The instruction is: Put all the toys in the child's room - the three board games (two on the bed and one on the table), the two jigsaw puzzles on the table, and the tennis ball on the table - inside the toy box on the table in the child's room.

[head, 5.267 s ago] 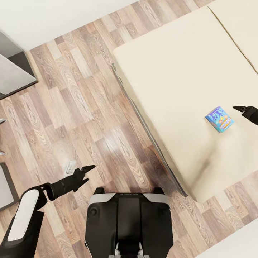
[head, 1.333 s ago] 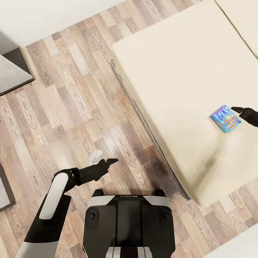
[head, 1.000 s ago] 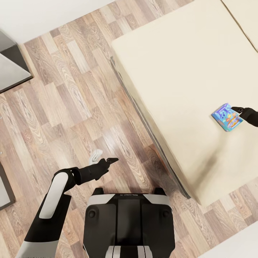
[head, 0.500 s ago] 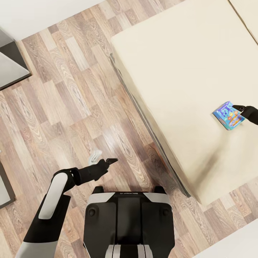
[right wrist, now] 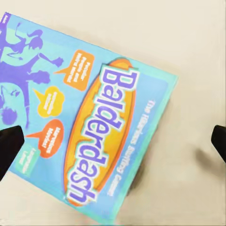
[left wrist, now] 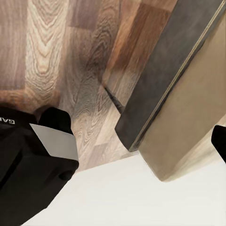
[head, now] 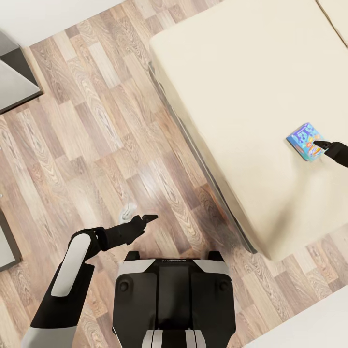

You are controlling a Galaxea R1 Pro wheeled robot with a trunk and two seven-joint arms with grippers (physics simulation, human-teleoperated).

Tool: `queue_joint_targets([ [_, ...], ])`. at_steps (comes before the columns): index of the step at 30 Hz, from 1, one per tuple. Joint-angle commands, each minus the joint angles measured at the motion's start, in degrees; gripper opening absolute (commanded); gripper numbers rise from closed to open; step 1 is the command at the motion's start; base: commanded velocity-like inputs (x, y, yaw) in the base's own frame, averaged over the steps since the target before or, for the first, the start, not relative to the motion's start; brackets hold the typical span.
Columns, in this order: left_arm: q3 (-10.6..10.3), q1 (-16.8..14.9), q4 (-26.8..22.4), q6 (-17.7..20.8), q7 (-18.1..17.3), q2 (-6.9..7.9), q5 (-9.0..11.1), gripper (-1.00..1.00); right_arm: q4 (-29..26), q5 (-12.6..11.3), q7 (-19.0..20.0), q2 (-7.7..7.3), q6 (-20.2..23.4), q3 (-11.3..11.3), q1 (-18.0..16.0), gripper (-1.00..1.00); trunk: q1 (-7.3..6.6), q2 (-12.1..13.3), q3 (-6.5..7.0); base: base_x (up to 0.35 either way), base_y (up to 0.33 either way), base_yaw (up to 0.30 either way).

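Note:
One board game, the blue "Balderdash" box (head: 304, 140), lies on the beige mattress of the bed (head: 241, 87) near its right side. My right gripper (head: 321, 144) reaches in from the right, its tip over the box's near edge. In the right wrist view the box (right wrist: 89, 136) lies close beneath the gripper (right wrist: 113, 143), whose fingers are spread wide open at both edges. My left gripper (head: 145, 220) hangs open over the wood floor, holding nothing. The table, toy box, jigsaw puzzles and tennis ball are out of view.
The bed's dark grey frame (head: 193, 145) runs diagonally beside the wood floor (head: 96, 145). A grey cabinet corner (head: 14, 82) sits at the upper left. My base (head: 174, 299) stands close to the bed's corner (left wrist: 155, 160). A white wall (head: 309, 324) lies at the lower right.
The camera has shifted a little. My right gripper has closed the gap to the Balderdash box and now overlaps its edge. The left arm swung inward earlier and has held still since.

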Motion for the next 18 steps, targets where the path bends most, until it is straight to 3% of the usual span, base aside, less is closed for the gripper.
queue_joint_targets([
  [1,0.0,0.0,0.0,0.1,0.6,-0.02,0.6,1.00,0.0,-0.2,0.1,0.01,0.4,-0.2,0.0,1.00,-0.02,0.0,-0.03,-0.304,0.000,0.000],
  [12,0.0,0.0,0.0,0.0,0.6,-0.02,0.6,1.00,-0.1,-0.2,0.2,0.16,0.4,-0.1,0.0,1.00,-0.02,0.0,-0.03,-0.310,0.016,0.000],
  [18,0.0,0.0,0.0,0.0,0.6,-0.02,0.6,1.00,-1.0,-0.2,0.1,0.38,0.5,-0.1,0.0,1.00,-0.02,0.0,-0.03,-0.147,0.036,0.000],
])
